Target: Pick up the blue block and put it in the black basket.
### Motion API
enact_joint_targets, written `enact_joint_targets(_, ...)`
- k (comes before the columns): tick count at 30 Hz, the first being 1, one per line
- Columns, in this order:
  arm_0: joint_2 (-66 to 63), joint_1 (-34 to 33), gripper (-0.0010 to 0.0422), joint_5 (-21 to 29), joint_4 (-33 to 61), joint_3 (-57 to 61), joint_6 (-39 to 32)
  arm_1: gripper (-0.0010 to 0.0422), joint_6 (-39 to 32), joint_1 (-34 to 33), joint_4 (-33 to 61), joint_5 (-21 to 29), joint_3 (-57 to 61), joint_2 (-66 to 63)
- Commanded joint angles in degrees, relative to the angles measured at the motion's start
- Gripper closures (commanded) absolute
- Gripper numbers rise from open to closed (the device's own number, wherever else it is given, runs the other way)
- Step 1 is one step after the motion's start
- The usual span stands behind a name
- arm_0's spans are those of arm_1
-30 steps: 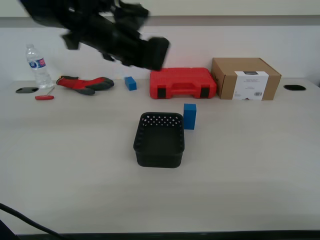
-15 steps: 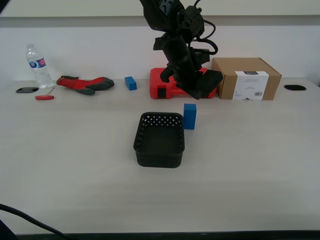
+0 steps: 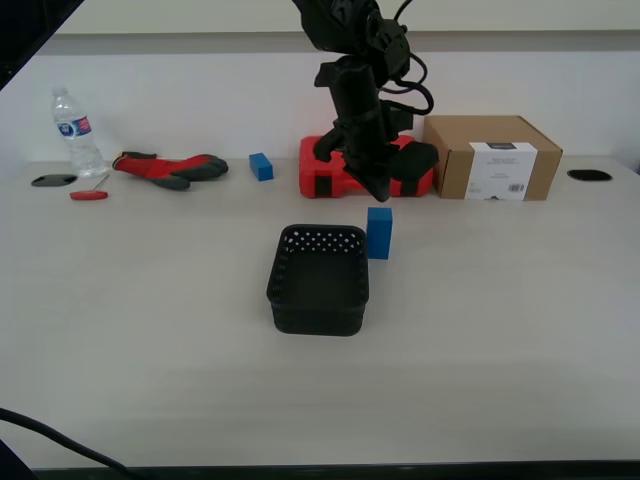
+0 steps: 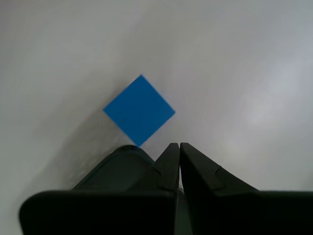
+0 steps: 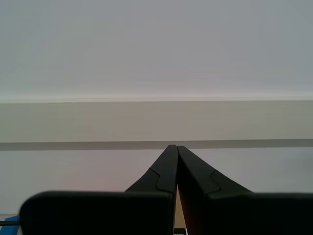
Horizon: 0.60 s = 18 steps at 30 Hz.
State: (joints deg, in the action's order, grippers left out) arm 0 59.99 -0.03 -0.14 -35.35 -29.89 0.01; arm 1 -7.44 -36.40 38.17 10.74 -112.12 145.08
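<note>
The blue block (image 3: 379, 232) stands upright on the table, touching or nearly touching the far right corner of the black basket (image 3: 318, 280). My first gripper (image 3: 383, 192) hangs just above the block, shut and empty. In the first wrist view the shut gripper (image 4: 175, 145) points down, with the block's top face (image 4: 139, 111) just off its tips and a corner of the basket rim (image 4: 120, 164) beside it. My second gripper (image 5: 172, 146) is shut and empty and faces a bare wall. I cannot tell where it is in the exterior view.
A red tool case (image 3: 309, 160) and a cardboard box (image 3: 490, 155) stand at the back behind the arm. A small blue cube (image 3: 261, 166), red-grey gloves (image 3: 170, 168), a red-handled tool (image 3: 88, 195) and a water bottle (image 3: 72, 130) lie at the back on the exterior view's left.
The first arm swung from the exterior view's upper left across to above the blue block. In the last half second its gripper turned to point down at the block.
</note>
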Motion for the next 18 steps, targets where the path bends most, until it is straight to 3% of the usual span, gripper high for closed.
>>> enact_joint_targets(1,0.02,0.04,0.0413,0.00,-0.15,-0.11,-0.02,0.0412,-0.11,0.48,0.09,-0.02,0.39,0.00)
enact_joint_targets(6,0.02,0.02,0.0413,0.00,-0.15,-0.11,-0.02,0.0412,0.66,0.74,-0.17,0.79,0.59,0.00)
enact_joint_targets(10,0.02,0.04,0.0413,0.00,-0.15,-0.11,0.00,0.0412,1.66,0.74,0.85,4.98,0.31,-0.02)
enact_joint_targets(14,0.02,0.04,0.0413,0.00,-0.15,-0.11,-0.02,0.0412,-1.70,-0.07,5.07,4.72,0.04,-0.02)
enact_joint_targets(18,0.00,0.04,0.0413,0.00,-0.15,-0.11,-0.02,0.0373,-2.49,-0.20,4.81,3.13,0.04,-0.02)
